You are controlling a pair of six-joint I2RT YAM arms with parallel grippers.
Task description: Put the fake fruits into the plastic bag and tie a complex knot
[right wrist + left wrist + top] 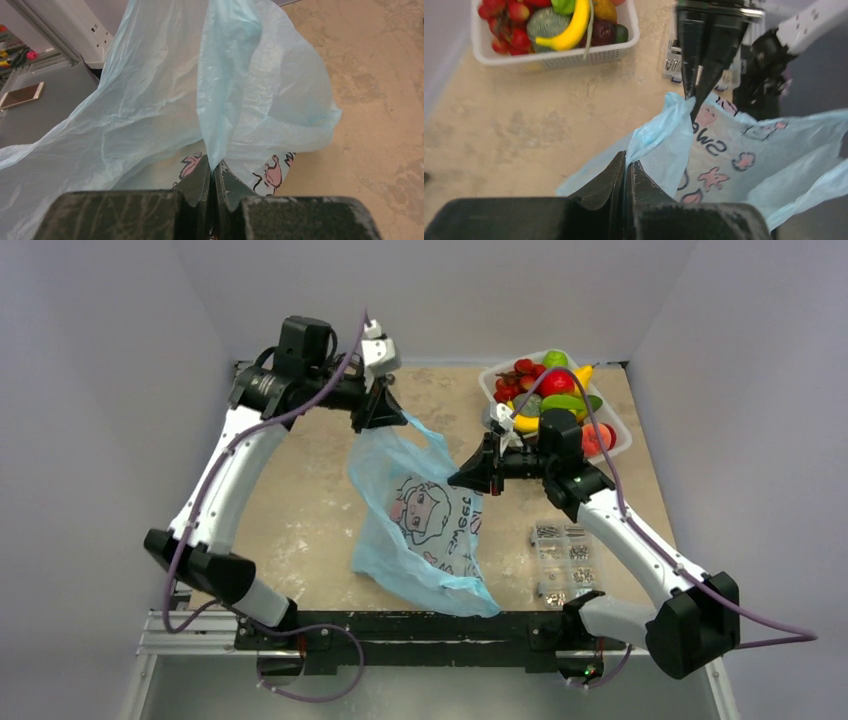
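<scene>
The table (300, 510) is noted as beige and mottled, worn pale in patches. It is enclosed on three sides by plain grey-lilac walls (450, 290).

A thin, crinkly light-blue plastic bag (425, 520) with a pink-and-dark cartoon print is laid mid-table, its far end raised off the surface. The left claw (380, 412) is clamped shut on a fold of the bag's far rim. The right claw (470, 475) is pinched tight on the rim at the bag's right side.

Small glossy fake fruits (550, 395) (yellow banana, red and green pieces) are heaped in a white plastic basket (620, 430) at the far right corner, just behind the right wrist and apart from the bag. A clear box of metal screws (565, 565) is seen beside the right arm.
</scene>
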